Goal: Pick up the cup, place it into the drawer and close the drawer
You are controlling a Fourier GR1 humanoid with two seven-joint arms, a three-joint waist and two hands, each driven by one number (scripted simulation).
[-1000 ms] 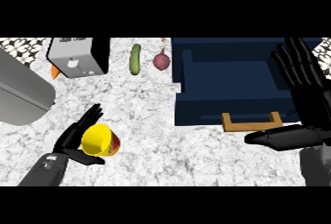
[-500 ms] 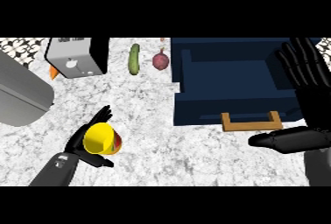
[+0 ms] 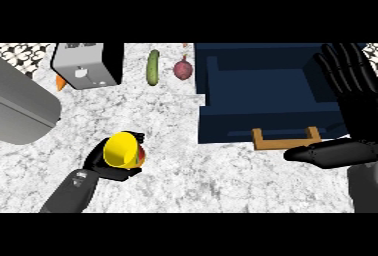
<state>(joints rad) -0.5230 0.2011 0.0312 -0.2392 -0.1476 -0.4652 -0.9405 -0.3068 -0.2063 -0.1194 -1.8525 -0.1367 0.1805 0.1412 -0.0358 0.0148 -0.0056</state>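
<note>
- Head view: left hand [image 3: 103, 167] at seven o'clock curls around the yellow cup [image 3: 122, 149], ready for carrying.
- Drawer [image 3: 258, 95] gapes at two o'clock to receive it.
- Right hand [image 3: 347, 90] rests open, fingers straight, at three o'clock.

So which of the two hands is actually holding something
The left hand, at the view's lower left: its fingers curl round the yellow cup. The right hand is open with straight fingers, over the blue drawer, holding nothing.

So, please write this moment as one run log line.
left hand: shut on cup | right hand: open, resting | drawer: open | cup: not yet in drawer
</note>
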